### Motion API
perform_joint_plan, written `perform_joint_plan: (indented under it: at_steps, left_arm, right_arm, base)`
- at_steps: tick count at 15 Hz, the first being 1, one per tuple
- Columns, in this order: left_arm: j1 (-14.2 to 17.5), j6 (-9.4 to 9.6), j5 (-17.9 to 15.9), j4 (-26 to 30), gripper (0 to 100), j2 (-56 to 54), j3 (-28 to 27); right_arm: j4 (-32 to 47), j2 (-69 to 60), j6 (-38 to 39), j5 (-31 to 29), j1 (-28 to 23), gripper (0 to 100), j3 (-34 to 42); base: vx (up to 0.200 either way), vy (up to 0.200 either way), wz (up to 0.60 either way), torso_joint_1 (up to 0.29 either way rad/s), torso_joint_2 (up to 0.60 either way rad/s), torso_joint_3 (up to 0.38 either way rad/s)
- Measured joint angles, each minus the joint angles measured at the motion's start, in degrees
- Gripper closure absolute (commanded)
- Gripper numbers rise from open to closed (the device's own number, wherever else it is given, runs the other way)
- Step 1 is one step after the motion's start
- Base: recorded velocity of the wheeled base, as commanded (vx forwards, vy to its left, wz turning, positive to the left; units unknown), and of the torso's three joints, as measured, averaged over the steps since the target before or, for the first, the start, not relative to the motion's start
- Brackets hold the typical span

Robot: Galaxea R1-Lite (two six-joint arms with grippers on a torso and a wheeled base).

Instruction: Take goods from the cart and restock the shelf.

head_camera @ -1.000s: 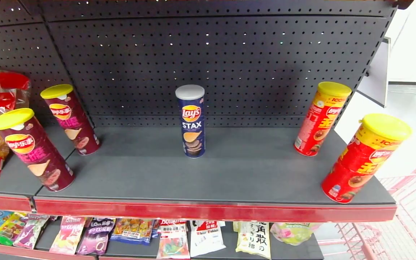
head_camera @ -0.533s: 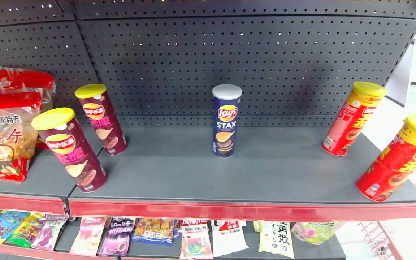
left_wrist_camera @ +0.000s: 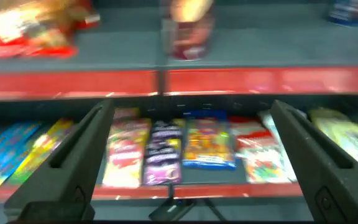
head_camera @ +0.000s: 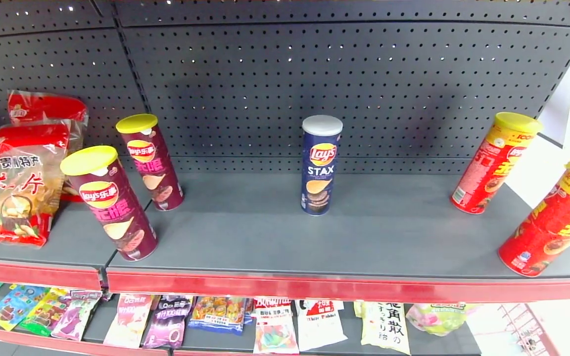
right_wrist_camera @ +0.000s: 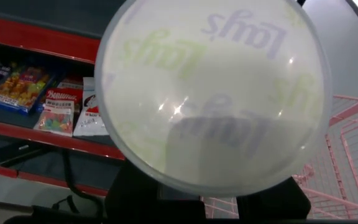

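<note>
The shelf (head_camera: 364, 237) carried five upright tubes of chips. Two maroon cans (head_camera: 109, 202) with yellow lids stood at its left end, one nearer the front edge and one behind it. A navy can (head_camera: 320, 170) with a grey lid stood alone toward the back in the middle. Two red cans (head_camera: 495, 163) with yellow lids stood at the right end, the nearer one close to the front right corner. On the next shelf board to the left, snack bags (head_camera: 18, 188) leaned against the back panel. The lower shelf (head_camera: 413, 346) held a row of small packets (head_camera: 275, 329).

The right wrist view brought up a chip can (right_wrist_camera: 210, 93) end-on, its clear lid facing the camera. The right claw (right_wrist_camera: 207, 204) was under it, closed around its body, holding it in the air in front of the shelving. Beside the can, the pink wire cart (right_wrist_camera: 353, 155) stood on the floor.

The left wrist view looked level at the lower shelf's packets. The left claw (left_wrist_camera: 185, 168) was spread wide with nothing between its fingers (left_wrist_camera: 67, 168). It was held low, in front of the red shelf edge (left_wrist_camera: 241, 84), well apart from the goods.
</note>
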Motion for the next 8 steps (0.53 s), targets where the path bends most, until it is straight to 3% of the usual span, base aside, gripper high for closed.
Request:
perform_joint_plan:
  at_steps: [1,3,5,8]
  left_arm:
    - [0.0,1.48,-1.4,0.0,0,0.1,0.0]
    - [-0.1,2.3,-2.8,-0.3,0,0.1,0.0]
    - [-0.1,2.51,-3.1,-0.3,0,0.2,0.0]
    - [-0.1,1.43,-3.0,-0.4,0,0.3,0.0]
  right_arm:
    - [-1.6,-0.3,0.0,0.1,0.0,100,1.1]
    - [-8.2,-0.5,0.0,0.1,-0.1,100,5.4]
    - [-13.4,-0.5,0.0,0.1,0.0,100,10.1]
    - [-14.0,-0.6,0.2,0.3,0.1,100,12.8]
  base:
    - [0.0,0.0,0.0,0.0,0.0,0.0]
    - [0.0,0.0,0.0,0.0,0.0,0.0]
    - [0.0,0.0,0.0,0.0,0.0,0.0]
    - [0.0,0.0,0.0,0.0,0.0,0.0]
